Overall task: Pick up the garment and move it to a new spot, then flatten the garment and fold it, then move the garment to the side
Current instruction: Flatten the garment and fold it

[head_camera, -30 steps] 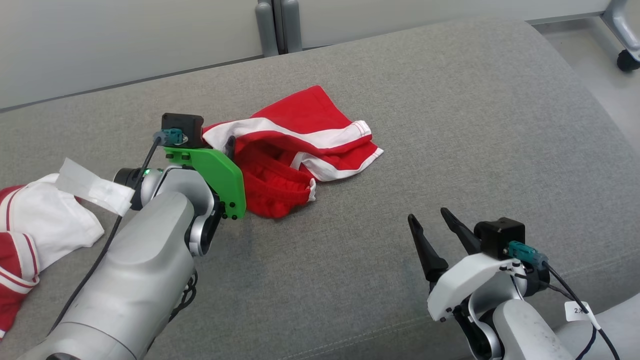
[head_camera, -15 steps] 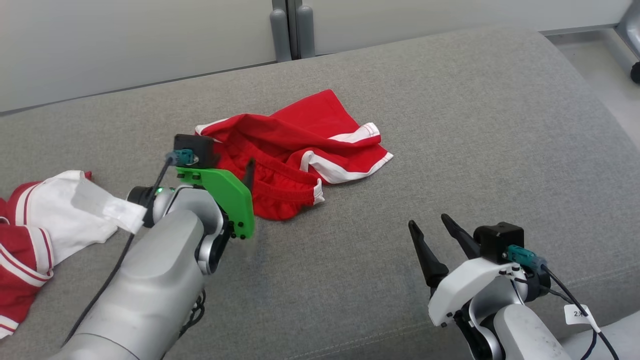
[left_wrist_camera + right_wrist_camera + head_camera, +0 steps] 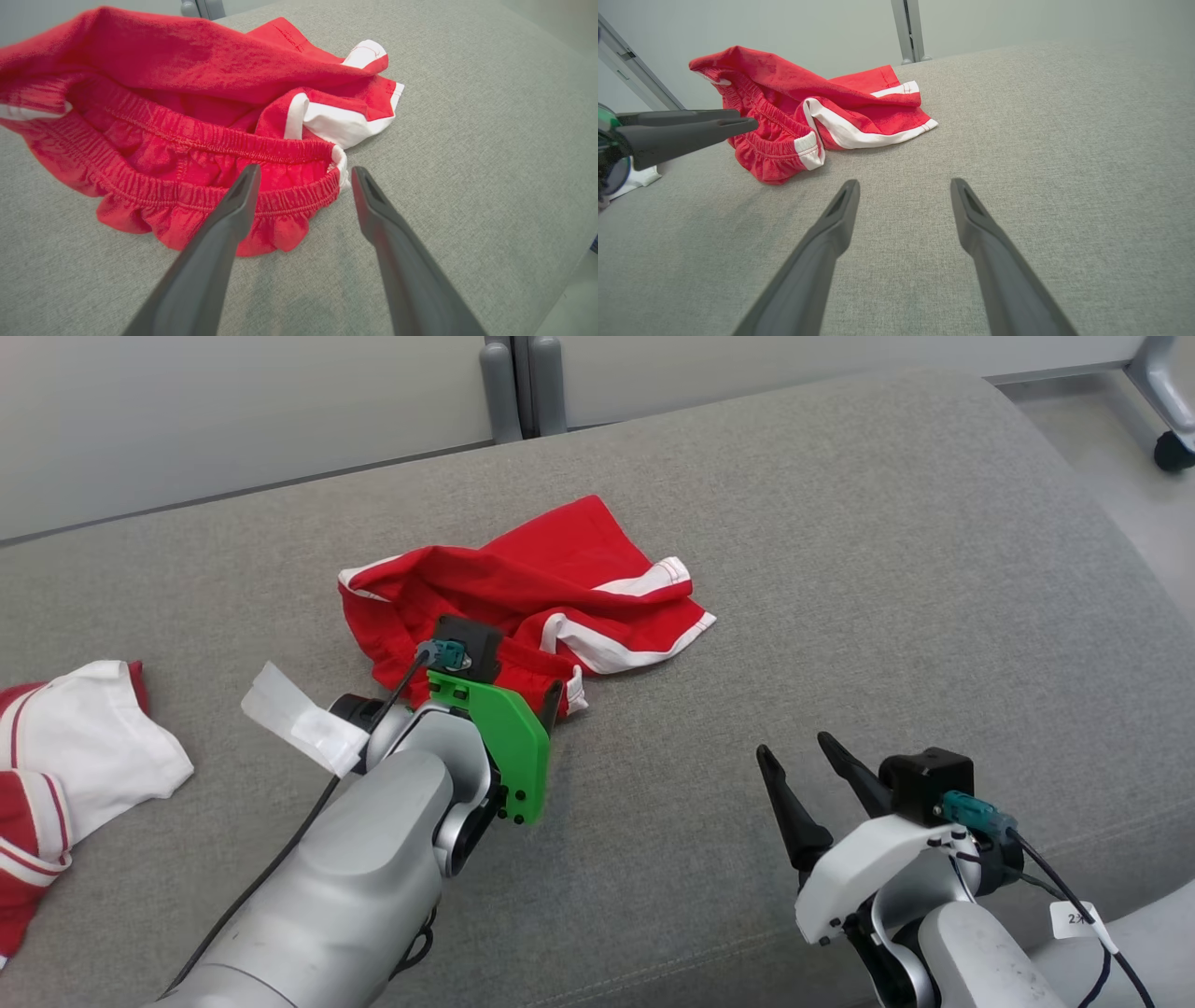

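Red shorts point(image 3: 523, 588) lay crumpled midway across the grey couch point(image 3: 887, 569); we judged them light, limp, unlikely to slip, best pinched at the gathered waistband point(image 3: 154, 193). Waistband faced us, white-trimmed legs point(image 3: 644, 639) pointed away and right, long axis along that line. Left gripper point(image 3: 304, 171) hovered at the waistband, fingers apart, empty; right gripper point(image 3: 795, 747) well apart, likewise spread.

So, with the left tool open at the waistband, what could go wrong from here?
The red shorts lie bunched, waistband doubled: the left tool could pinch both layers and they won't spread flat. The right tool hangs apart over bare cushion, so a one-sided lift might leave them crumpled.
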Controlling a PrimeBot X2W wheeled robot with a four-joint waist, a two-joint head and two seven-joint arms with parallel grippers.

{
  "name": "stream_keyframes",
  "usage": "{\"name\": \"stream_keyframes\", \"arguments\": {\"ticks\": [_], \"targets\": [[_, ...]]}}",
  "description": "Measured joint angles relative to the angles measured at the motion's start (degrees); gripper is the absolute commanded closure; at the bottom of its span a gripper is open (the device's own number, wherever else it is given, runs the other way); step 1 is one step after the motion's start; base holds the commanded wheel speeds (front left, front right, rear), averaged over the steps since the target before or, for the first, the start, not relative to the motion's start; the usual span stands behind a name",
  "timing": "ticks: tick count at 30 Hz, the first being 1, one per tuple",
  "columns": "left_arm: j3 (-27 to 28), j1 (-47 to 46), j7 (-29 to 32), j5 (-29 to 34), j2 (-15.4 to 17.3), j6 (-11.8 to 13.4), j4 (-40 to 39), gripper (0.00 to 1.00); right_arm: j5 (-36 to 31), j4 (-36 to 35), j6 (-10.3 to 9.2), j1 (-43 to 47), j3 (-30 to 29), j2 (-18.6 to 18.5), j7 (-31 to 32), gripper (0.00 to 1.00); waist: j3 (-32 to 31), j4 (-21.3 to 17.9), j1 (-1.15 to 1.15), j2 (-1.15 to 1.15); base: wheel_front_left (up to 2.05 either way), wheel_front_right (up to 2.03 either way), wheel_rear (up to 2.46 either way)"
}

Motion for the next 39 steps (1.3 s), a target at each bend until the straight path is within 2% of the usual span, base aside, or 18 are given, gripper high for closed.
{"name": "stream_keyframes", "arguments": {"ticks": [18, 22, 23, 25, 26, 32, 39], "targets": [[-1.55, -2.11, 2.64, 0.21, -0.59, 0.15, 5.5, 0.0, 0.77, 0.44, 0.0, -1.38, -0.22, -0.03, -1.55, 0.0, 5.01, -6.27, 0.0, 0.0, 0.0, 0.0, 0.0], [-3.24, -3.38, 3.9, 1.96, -0.74, 1.3, 6.89, 0.0, 1.1, 0.77, 0.0, -1.81, 0.02, -0.01, -2.01, 0.0, 5.68, -6.88, 0.0, 0.0, 0.0, 0.0, 0.0], [-3.39, -3.78, 4.22, 2.03, -0.76, 1.42, 7.14, 0.09, 1.1, 0.86, 0.0, -1.9, 0.01, -0.02, -2.05, 0.0, 5.8, -6.95, 0.0, 0.0, 0.0, 0.0, 0.0], [-3.56, -4.22, 4.56, 2.03, -0.87, 1.42, 7.37, 0.65, 1.16, 1.1, 0.0, -2.14, -0.07, -0.02, -2.2, 0.0, 5.9, -6.94, 0.0, 0.0, 0.0, 0.0, 0.0], [-3.57, -4.25, 4.64, 2.02, -0.91, 1.42, 7.44, 1.0, 1.19, 1.22, 0.0, -2.23, -0.09, -0.02, -2.35, 0.0, 5.88, -6.9, 0.0, 0.0, 0.0, 0.0, 0.0], [-3.79, -4.38, 5.42, 1.45, -1.08, 0.78, 7.72, 1.0, 1.37, 1.93, 0.0, -2.33, -0.24, -0.02, -2.6, 0.0, 5.48, -6.37, 0.0, 0.0, 0.0, 0.0, 0.0], [0.0, -4.56, 0.32, -1.62, -1.46, 0.68, 5.1, 1.0, 1.34, 2.24, 0.0, -2.33, -0.78, -0.02, -2.64, 0.0, 4.77, -4.69, 0.0, 0.0, 0.0, 0.0, 0.0]]}}
